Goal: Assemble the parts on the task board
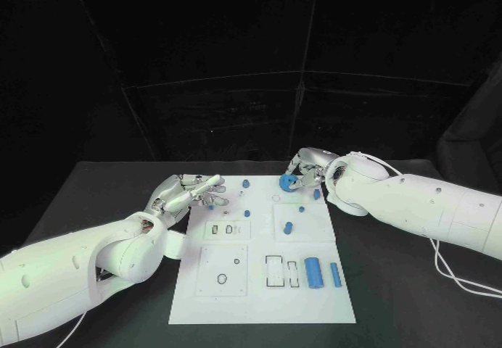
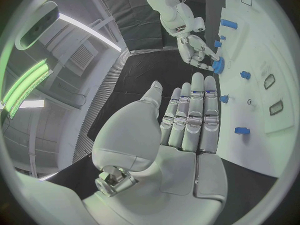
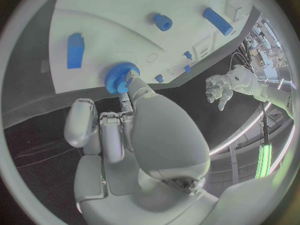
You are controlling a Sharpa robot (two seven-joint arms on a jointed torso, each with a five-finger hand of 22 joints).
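**Right hand on the blue gear at the board's far edge**

Head view: I see the white board (image 1: 262,290) mid-table. My right hand (image 1: 303,170) sits at about 12 o'clock of the board, fingers closed around a blue gear (image 1: 288,181) at the far edge. My left hand (image 1: 194,192) is at roughly 10 o'clock, just off the board's left edge, fingers stretched out, holding nothing. Two blue cylinders (image 1: 312,272) lie side by side near 4 o'clock on the board; small blue pegs (image 1: 288,229) are scattered across the far half.

Left wrist view: left hand (image 2: 187,120) flat, fingers straight and close together, nothing in it. Beyond the fingertips the right hand (image 2: 197,50) grips the gear (image 2: 217,65) at the board (image 2: 275,75) edge. Small blue pegs (image 2: 242,130) sit on the board nearby.

Right wrist view: right hand (image 3: 125,125) fingertips pinch the gear (image 3: 117,76), which is against the board (image 3: 106,25) edge. A blue block (image 3: 74,50), a short blue tube (image 3: 162,21) and a blue bar (image 3: 216,21) are on the board. Left hand (image 3: 220,89) is well apart, fingers loose.
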